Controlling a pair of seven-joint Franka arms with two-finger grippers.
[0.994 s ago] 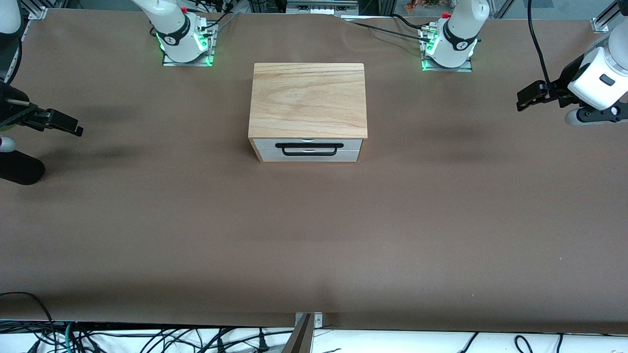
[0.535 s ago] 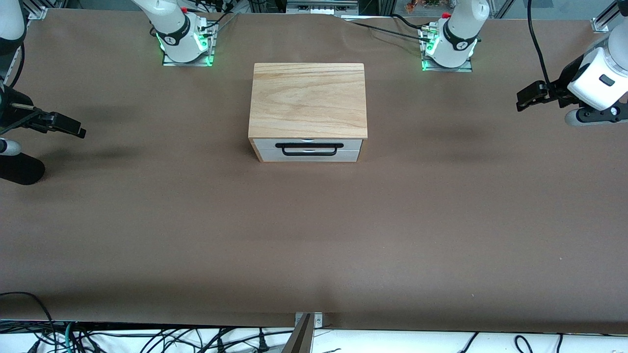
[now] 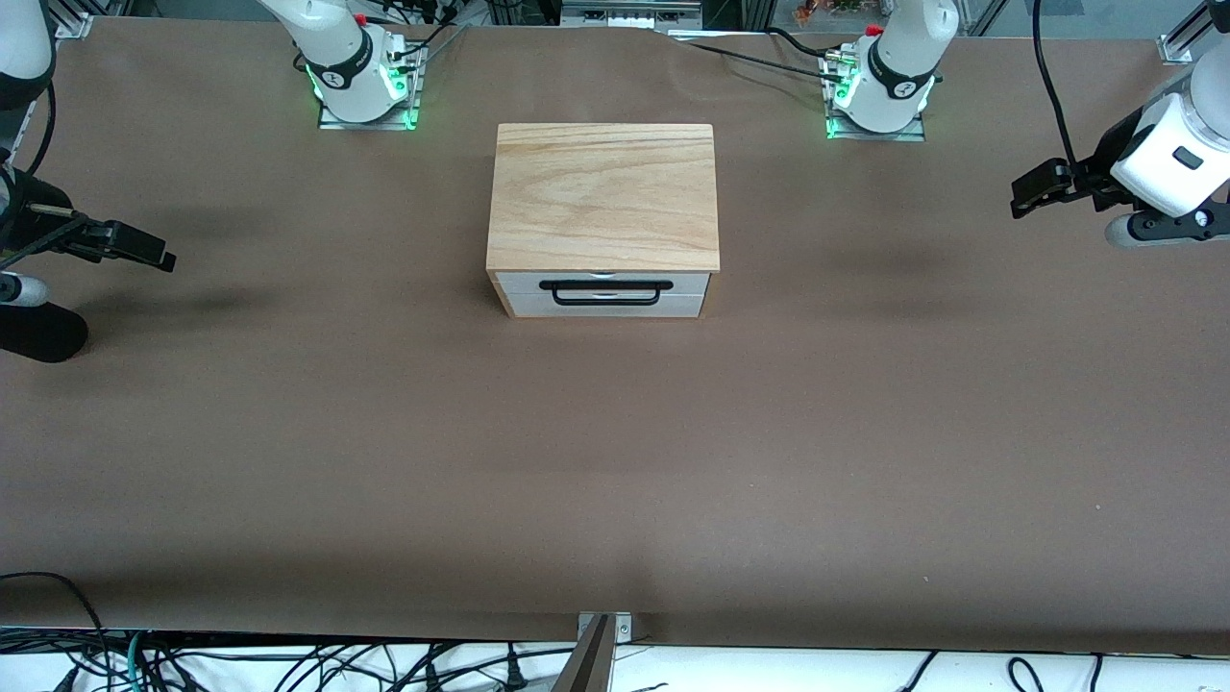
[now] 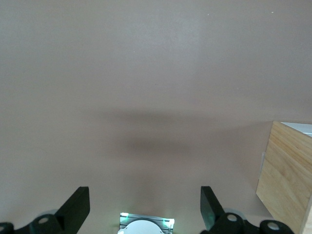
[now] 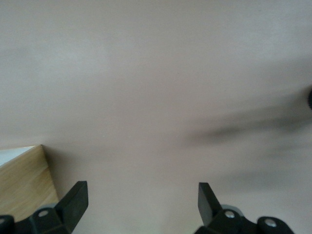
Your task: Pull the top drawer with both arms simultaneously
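1. Right gripper [image 3: 144, 248] has crept slightly toward the box since a second ago — up in the air over the table's right-arm end, fingers spread, empty.
2. Left gripper [image 3: 1030, 191] unmoved over the left-arm end, jaws apart, empty.
3. Top drawer [image 3: 605, 283] shut — box mid-table, between both bases.

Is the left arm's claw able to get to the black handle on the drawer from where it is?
Probably yes. The left gripper hangs open over bare table toward its own end, and nothing stands between it and the black handle on the closed top drawer. It has a long way to travel.
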